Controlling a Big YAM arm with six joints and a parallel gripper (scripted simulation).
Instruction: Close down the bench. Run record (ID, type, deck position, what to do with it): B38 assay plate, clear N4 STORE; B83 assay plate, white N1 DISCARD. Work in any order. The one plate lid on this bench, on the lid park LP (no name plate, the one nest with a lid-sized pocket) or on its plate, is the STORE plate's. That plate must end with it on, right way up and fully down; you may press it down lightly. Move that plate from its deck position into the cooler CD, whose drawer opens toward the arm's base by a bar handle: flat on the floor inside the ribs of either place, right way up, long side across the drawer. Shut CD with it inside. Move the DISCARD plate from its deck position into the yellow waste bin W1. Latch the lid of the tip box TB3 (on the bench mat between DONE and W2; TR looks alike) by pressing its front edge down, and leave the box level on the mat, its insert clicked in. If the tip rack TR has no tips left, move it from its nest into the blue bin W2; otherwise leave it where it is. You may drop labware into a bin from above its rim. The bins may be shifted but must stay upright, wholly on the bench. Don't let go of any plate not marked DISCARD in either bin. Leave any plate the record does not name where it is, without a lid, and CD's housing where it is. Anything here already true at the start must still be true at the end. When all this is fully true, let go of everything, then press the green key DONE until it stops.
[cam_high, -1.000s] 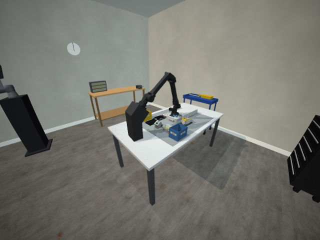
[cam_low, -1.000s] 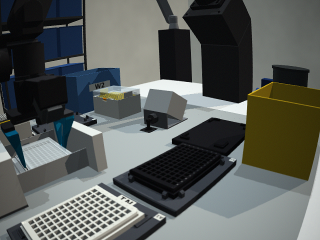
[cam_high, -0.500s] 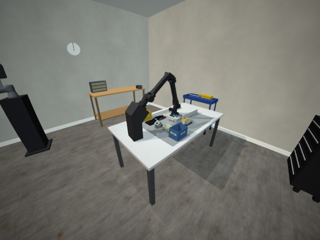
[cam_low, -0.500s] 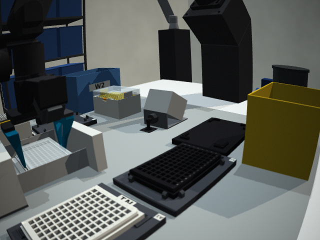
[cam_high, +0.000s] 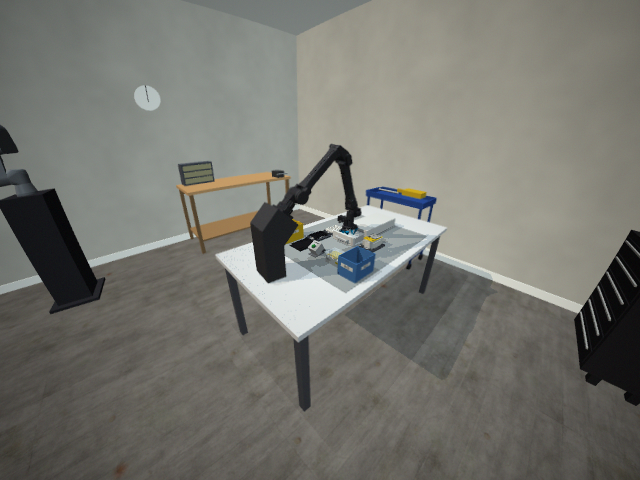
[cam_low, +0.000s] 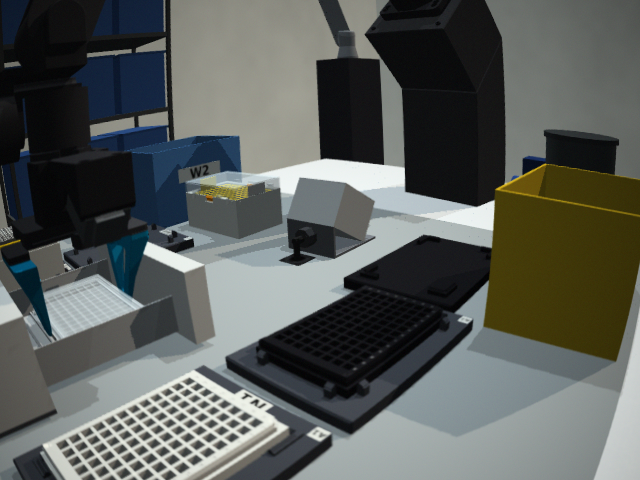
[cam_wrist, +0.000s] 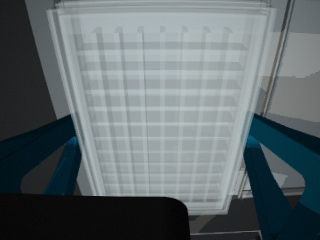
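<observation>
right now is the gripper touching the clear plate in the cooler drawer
Touching. In the wrist view the teal fingers press both long edges of the clear plate; the gripper is clamped on it.

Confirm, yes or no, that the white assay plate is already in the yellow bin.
No, the white assay plate sits on its nest in the foreground of the exterior view, well apart from the yellow bin.

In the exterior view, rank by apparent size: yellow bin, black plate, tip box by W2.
1. Yellow bin, largest.
2. Black plate.
3. Tip box, smallest, though it sits farthest from the camera, so true size is unsure.
</observation>
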